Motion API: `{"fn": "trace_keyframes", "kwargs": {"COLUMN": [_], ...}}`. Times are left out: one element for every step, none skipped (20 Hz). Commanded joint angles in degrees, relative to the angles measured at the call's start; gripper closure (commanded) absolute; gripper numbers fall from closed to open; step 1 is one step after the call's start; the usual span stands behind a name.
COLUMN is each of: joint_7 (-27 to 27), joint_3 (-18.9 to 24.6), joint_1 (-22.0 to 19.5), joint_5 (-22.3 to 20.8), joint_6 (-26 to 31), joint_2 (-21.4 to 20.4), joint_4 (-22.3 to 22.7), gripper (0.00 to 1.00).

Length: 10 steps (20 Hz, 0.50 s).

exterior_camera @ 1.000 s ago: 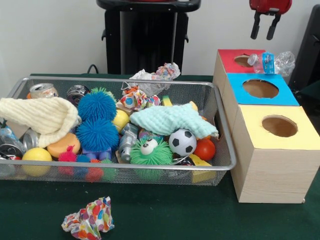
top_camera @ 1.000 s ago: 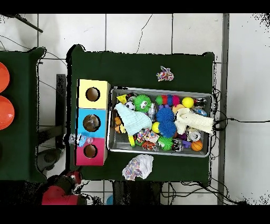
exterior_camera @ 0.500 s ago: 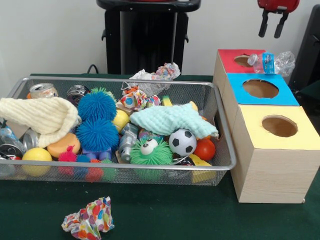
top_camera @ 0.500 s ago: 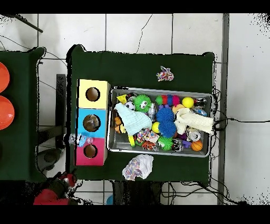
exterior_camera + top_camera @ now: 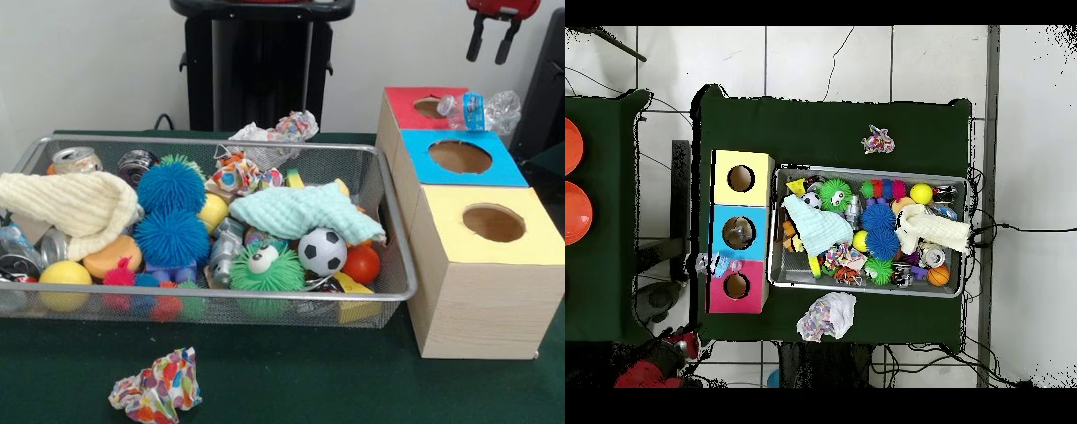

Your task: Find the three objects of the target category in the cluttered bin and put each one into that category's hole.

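Plastic bottle (image 5: 481,110) lies across red box's (image 5: 408,113) rim, not in hole | gripper (image 5: 493,44) empty, fingers spread, raised behind the boxes | probably crushed; come over it and straight down, pinch its middle, then tip into hole.

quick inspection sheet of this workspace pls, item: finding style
surface: green table, crumpled paper ball lying loose near the front edge
job's things: mesh bin full; red box, blue box and yellow box in a row; plastic bottle resting on the red box, not in its hole
clutter: spiky balls, soccer ball, cans, two cloths
gripper: open, empty, raised behind the boxes
cables: black cords on the floor
surroundings: tiled floor, orange discs
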Motion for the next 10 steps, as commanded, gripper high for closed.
{"fn": "trace_keyframes", "kwargs": {"joint_7": [16.46, 16.61, 16.76, 17.01, 17.22, 17.47, 17.76, 17.81, 17.89, 17.97], "joint_3": [-0.14, -0.12, -0.04, 0.04, 0.00, -0.02, -0.04, 0.02, 0.07, 0.13], "joint_1": [-0.42, -0.46, -0.55, -0.52, -0.46, -0.44, -0.38, -0.50, -0.56, -0.62], "joint_5": [2.67, 2.47, 2.30, 2.15, 2.00, 1.83, 1.75, 1.60, 1.52, 1.45], "joint_6": [7.38, 7.56, 7.74, 7.83, 8.10, 8.40, 8.61, 9.00, 9.01, 9.02], "joint_2": [1.84, 1.88, 1.81, 1.60, 1.52, 1.57, 1.56, 1.58, 1.57, 1.56], "joint_4": [-5.47, -5.68, -5.78, -5.61, -5.70, -5.91, -6.06, -6.35, -6.39, -6.44], "gripper": [0.00, 0.00, 0.00, 0.00, 0.00, 0.00, 0.00, 0.00, 0.00, 0.00]}}
